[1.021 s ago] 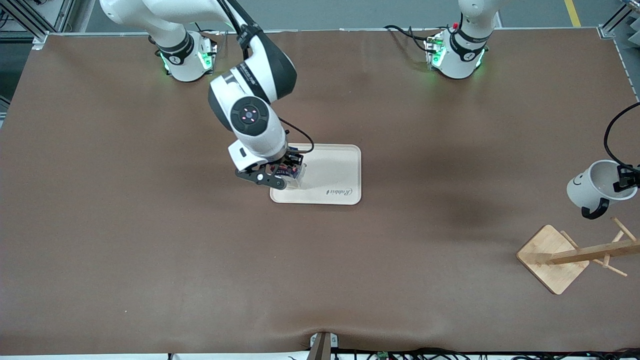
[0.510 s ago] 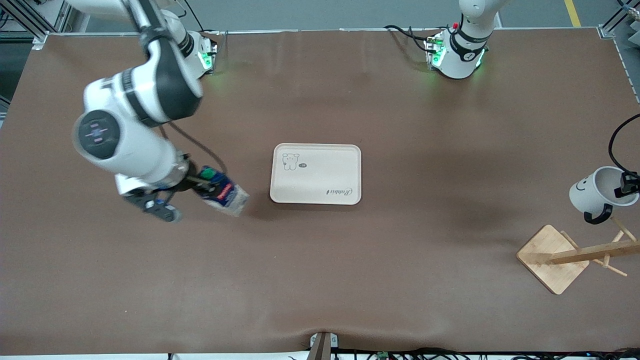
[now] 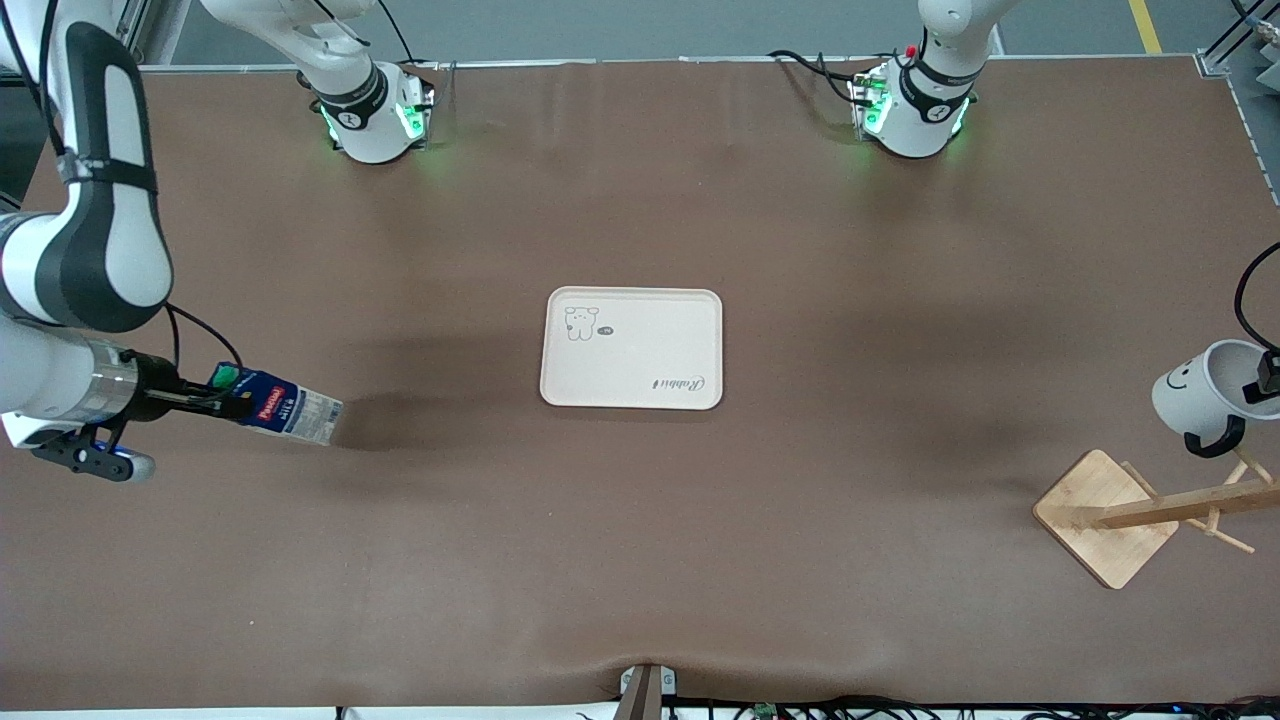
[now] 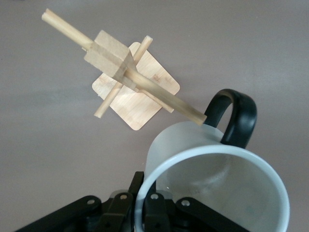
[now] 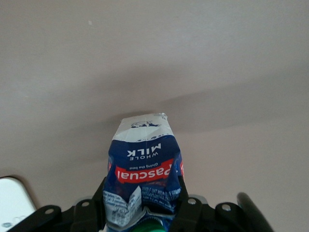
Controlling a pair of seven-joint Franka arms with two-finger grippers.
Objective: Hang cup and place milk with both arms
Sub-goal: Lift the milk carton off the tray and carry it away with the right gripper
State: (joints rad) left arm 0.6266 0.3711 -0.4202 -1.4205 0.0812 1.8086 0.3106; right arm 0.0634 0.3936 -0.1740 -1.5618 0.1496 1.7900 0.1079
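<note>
My right gripper (image 3: 238, 404) is shut on the milk (image 3: 285, 409), a dark-blue carton with a green cap and red label. It holds the carton upright over bare table at the right arm's end. The right wrist view shows the milk (image 5: 144, 166) clamped in the right gripper (image 5: 143, 198). My left gripper (image 3: 1266, 376) is shut on the rim of the cup (image 3: 1200, 396), a white mug with a smiley. The cup is upright, its black handle (image 3: 1215, 441) just above a peg of the wooden rack (image 3: 1190, 506). In the left wrist view the cup (image 4: 222, 188) sits in the left gripper (image 4: 145, 195), its handle (image 4: 237, 116) beside a peg tip (image 4: 195, 116).
A cream tray (image 3: 632, 350) with a small bear drawing lies at the table's middle; its corner shows in the right wrist view (image 5: 12, 199). The rack's square bamboo base (image 3: 1100, 515) stands at the left arm's end, near the front camera.
My right arm has swung from over the tray to the right arm's end of the table, milk still in its grip. My left gripper has lowered the cup a little toward the rack.
</note>
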